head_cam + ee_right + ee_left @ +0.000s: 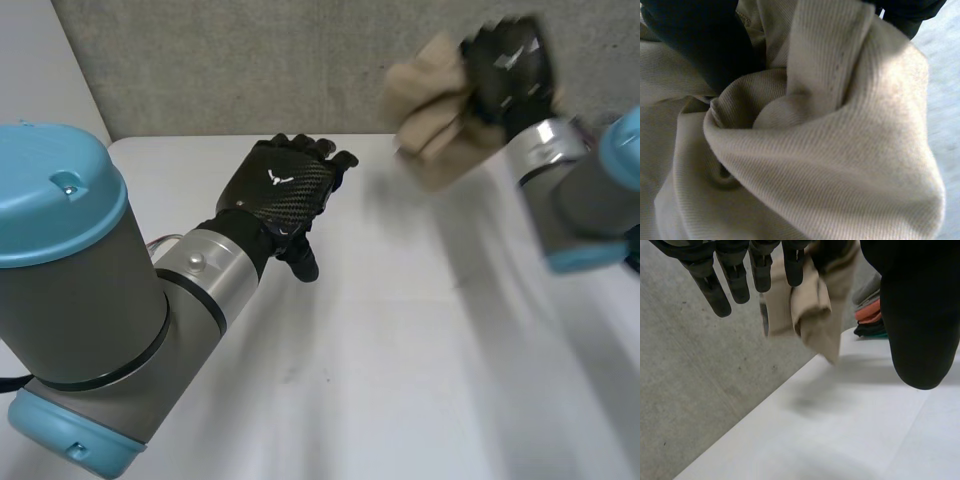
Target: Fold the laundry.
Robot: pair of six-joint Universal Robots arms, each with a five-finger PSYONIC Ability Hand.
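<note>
— Where is the beige cloth (435,110) hanging?
— I am gripping it bunched in my right hand (510,65), fingers curling round it, above the white table (400,350). My left hand (280,190) is hovering nearby, fingers loosely straight, holding nothing.

Soft cloth among hard shells

The beige cloth (840,165) is matt, finely ribbed fabric with a stitched hem. The left hand (285,190) has a woven-patterned, faintly glossy black back. The arm (200,265) looks like smooth satin metal, its cap (50,190) like smooth blue plastic. The table (400,360) is smooth matt white, and the floor beyond (250,60) is rough, speckled grey.
</note>
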